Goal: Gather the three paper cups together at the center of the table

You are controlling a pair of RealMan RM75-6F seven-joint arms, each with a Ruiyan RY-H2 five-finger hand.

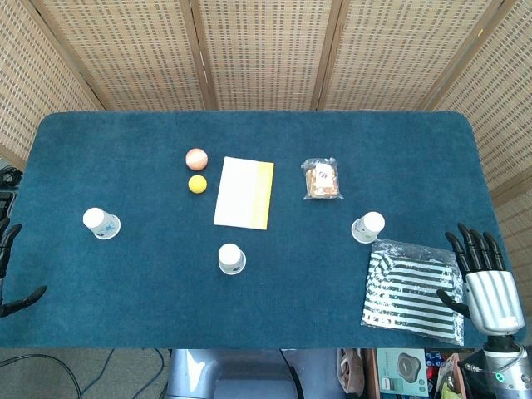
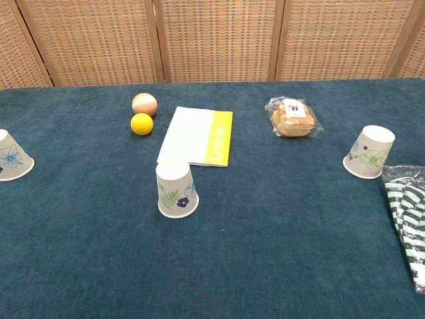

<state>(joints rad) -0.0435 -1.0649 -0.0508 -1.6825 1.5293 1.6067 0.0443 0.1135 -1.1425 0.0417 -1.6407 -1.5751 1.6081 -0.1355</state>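
Three white paper cups with flower prints stand upside down on the blue table (image 1: 150, 307). One cup (image 1: 101, 223) (image 2: 12, 159) is at the left, one (image 1: 232, 258) (image 2: 176, 189) near the front middle, one (image 1: 368, 227) (image 2: 370, 152) at the right. My right hand (image 1: 480, 274) hovers at the table's right front corner, fingers spread and holding nothing, right of the right cup. Only dark fingertips of my left hand (image 1: 10, 270) show at the left edge, spread and holding nothing. Neither hand appears in the chest view.
A white and yellow booklet (image 1: 244, 192) (image 2: 198, 135) lies mid-table, with a peach ball (image 1: 197, 157) (image 2: 144, 104) and a yellow ball (image 1: 197, 184) (image 2: 141, 123) to its left. A wrapped snack (image 1: 321, 179) (image 2: 293, 117) lies further right. A striped bag (image 1: 411, 289) (image 2: 408, 216) lies by my right hand.
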